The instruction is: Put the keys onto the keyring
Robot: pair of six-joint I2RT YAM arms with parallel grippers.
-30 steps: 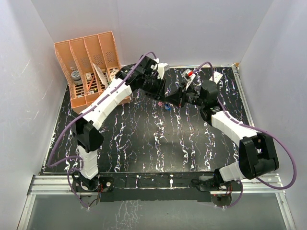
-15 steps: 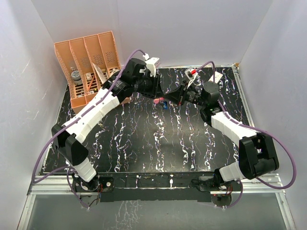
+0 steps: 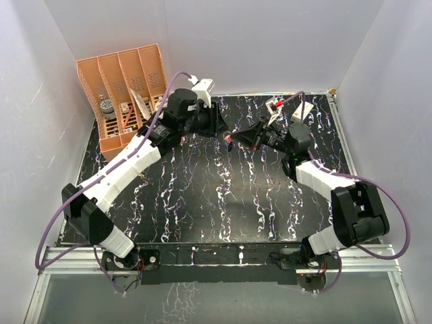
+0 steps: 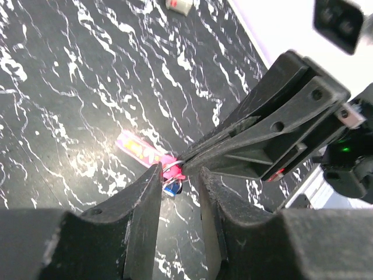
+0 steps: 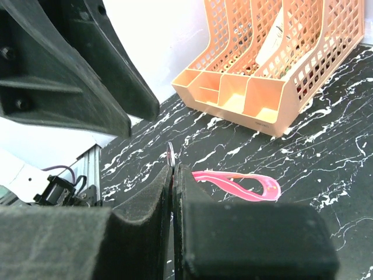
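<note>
Beyond the arm bases at the near edge of the black marbled desk (image 3: 223, 209), both arms reached over its bare middle and met point to point short of the middle of the far edge. The right gripper (image 5: 173, 172) was clamped tight on the thin metal ring at the end of the pink keyring (image 5: 239, 182), apparently to hold that ring steady and presented toward its partner. The strap trailed off sideways toward the left; whether its tail touched the desk could not be told. The left gripper (image 4: 179, 175) faced it tip to tip with its jaws parted and nothing between them, the ring sitting just past its fingertips (image 4: 150, 181), a stance that looked suited to working at the ring rather than carrying it. A blue-headed key (image 4: 171, 188) hung just beneath the ring, though whether it was threaded on could not be made out, and the dark key could not be picked out in any view. At the far left corner, well apart from the work, stood an orange mesh file organizer (image 3: 128, 74) holding papers and small items.
</note>
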